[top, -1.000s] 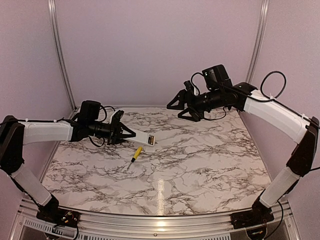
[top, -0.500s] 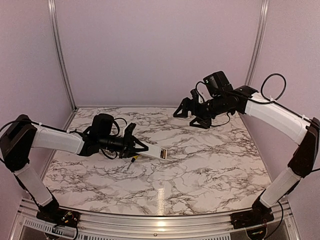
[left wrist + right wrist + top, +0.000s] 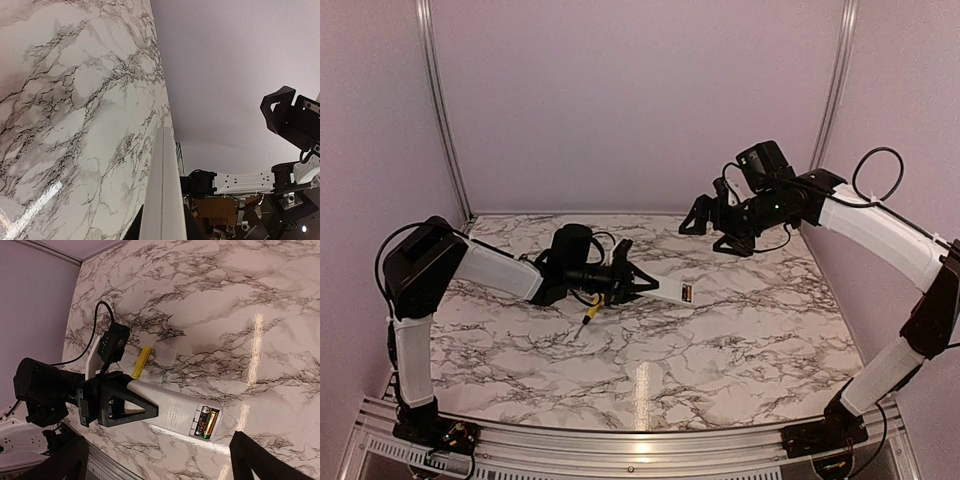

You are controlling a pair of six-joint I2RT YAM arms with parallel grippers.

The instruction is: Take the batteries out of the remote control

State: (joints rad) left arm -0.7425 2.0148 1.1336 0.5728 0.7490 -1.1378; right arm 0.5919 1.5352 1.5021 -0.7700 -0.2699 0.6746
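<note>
Left gripper [image 3: 638, 285] clamped on one end of the remote control [image 3: 675, 291], right gripper [image 3: 708, 228] wide open, holding nothing.
Lowering step, probably: both batteries [image 3: 206, 422] still seated side by side in the open recess at the free end, low over the bench [image 3: 740, 350]. Next: left gripper down to the bench, open, let the remote go.

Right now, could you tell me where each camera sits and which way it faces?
Top: above and behind the robot, looking down on the table; left arm and right arm show, left claw gripping the remote, right claw open.
Left wrist: looks along the remote's edge toward the right arm; own claw barely shows.
Right wrist: looks down at the remote's batteries and screwdriver; own fingers frame it.
Shared: the remote, in all three.
</note>
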